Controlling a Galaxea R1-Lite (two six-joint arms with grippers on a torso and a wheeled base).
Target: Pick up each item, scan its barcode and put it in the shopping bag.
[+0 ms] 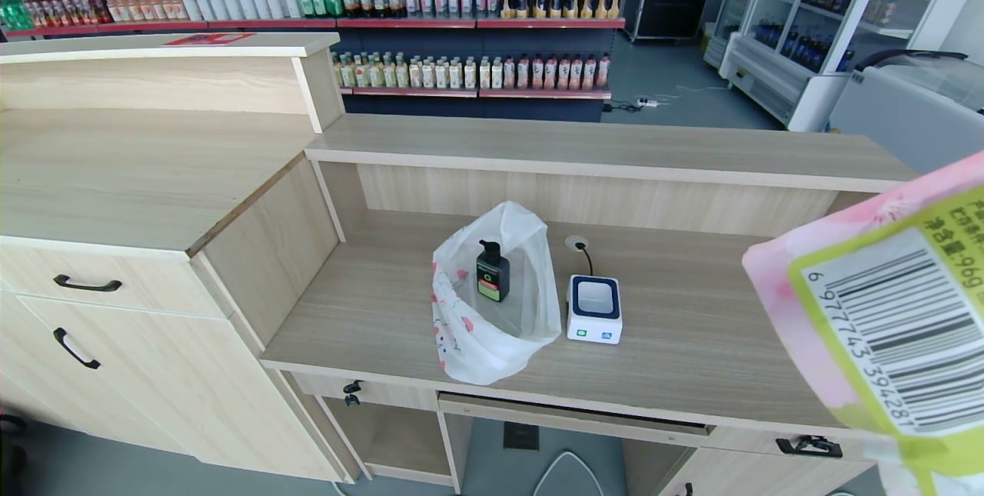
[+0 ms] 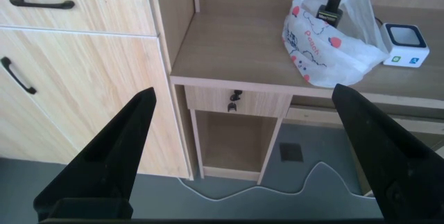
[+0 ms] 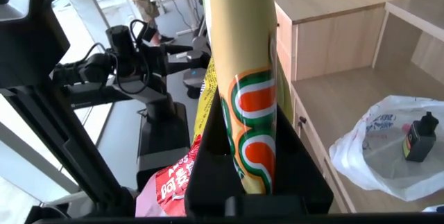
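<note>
On the wooden desk (image 1: 692, 342) a white bag (image 1: 477, 342) stands open, with a black bottle (image 1: 493, 273) upright inside it. Just beside the bag, on the robot's right, sits a white scanner (image 1: 594, 309). The right gripper (image 3: 253, 158) is closed around a packet (image 1: 884, 311), held high and close to the head camera, barcode showing, well apart from the scanner. The left gripper (image 2: 243, 91) is held before the desk, well above its top, fingers spread wide, holding nothing. Behind the desk are shelves (image 1: 477, 23) of drinks and, at the right, glass coolers (image 1: 799, 27).
</note>
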